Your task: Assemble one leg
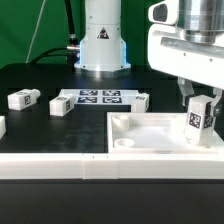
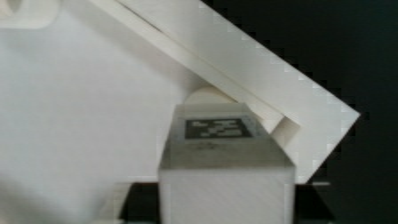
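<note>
At the exterior view's right, my end effector is clamped on the leg, fingers on either side of its upper end. The leg is upright with its tag facing the camera, and it hangs over the right part of the white tray. I cannot tell whether the leg touches the tray. In the wrist view the leg points at an angled tray wall, with the tag legible.

The tray lies near on the black worktop. Farther back lies the marker board. A loose peg is at far left, a second peg is just left of the board, and a third peg is just right of it.
</note>
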`<control>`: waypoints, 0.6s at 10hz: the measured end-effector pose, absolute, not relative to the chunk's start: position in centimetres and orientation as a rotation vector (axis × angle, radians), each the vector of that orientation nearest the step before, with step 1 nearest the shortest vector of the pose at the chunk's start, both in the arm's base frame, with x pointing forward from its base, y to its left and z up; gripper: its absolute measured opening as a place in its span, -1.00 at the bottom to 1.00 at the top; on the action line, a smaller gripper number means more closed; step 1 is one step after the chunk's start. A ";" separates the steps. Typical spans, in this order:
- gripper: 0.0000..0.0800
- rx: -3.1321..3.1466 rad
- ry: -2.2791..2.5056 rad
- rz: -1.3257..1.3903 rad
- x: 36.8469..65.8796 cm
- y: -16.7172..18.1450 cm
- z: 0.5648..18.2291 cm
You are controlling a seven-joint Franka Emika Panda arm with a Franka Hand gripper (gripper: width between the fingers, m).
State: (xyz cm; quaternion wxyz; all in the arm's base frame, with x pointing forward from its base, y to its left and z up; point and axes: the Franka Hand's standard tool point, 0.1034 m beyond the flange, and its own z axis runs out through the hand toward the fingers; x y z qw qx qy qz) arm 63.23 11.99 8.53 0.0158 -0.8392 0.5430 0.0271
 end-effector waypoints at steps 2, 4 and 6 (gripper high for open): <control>-0.27 -2.422 1.950 0.092 63.3 11.8 8.5; -0.27 -2.304 2.081 0.106 63.3 11.7 8.5; -0.27 -2.279 2.104 0.112 63.3 11.8 8.5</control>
